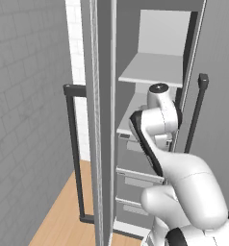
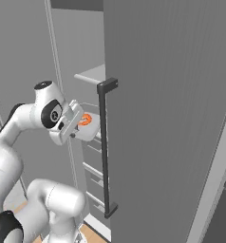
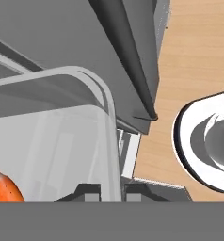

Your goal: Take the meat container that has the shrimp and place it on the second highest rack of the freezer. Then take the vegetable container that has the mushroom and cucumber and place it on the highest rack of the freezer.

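Our gripper point(image 3: 111, 193), jaws nearly together pinching the rim of the meat container point(image 3: 52, 146), the shrimp point(image 2: 85, 120) inside it, tray held at the freezer point(image 1: 155, 77) opening, below the highest rack point(image 1: 152, 69)

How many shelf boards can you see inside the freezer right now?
2. The highest rack sits near the top of the freezer; the lower shelf lies beneath it, mostly hidden behind the arm.
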